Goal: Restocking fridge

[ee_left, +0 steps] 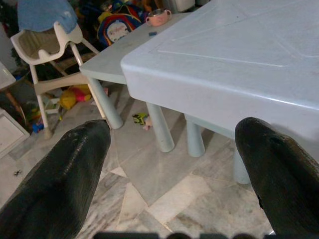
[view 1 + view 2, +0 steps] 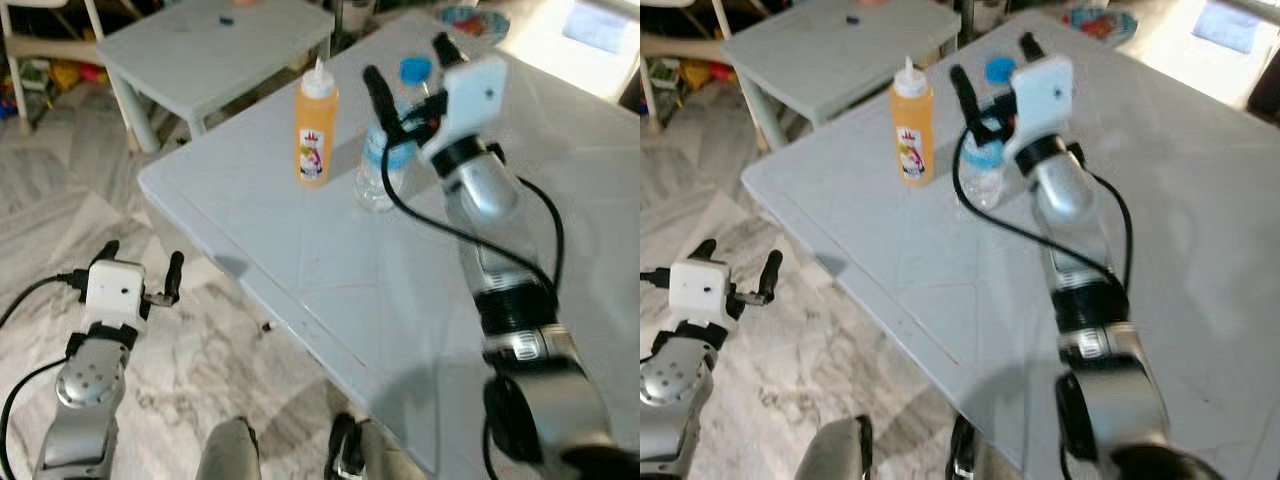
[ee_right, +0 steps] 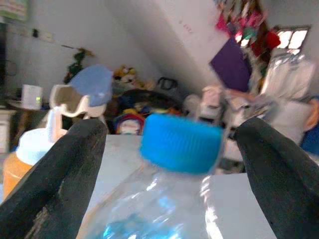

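Clearly the pick-up is in hand: the right gripper [image 2: 405, 75] reaches over the bench [image 2: 300, 260], fingers wide apart either side of the water bottle [image 2: 385, 165], nothing gripped yet. Next, it should close on the neck. One water bottle, one orange sauce bottle [image 2: 316, 125]. The left gripper [image 2: 140, 262] hangs open.

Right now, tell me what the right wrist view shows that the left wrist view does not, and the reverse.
The right wrist view has the water bottle with its blue cap close up between the open fingers of the right gripper, and the orange sauce bottle off to one side.

The left wrist view has the open left gripper held low over the marble floor, looking at the table legs from beside the table's edge.

Both share the pale blue table and the white high chair beyond it.
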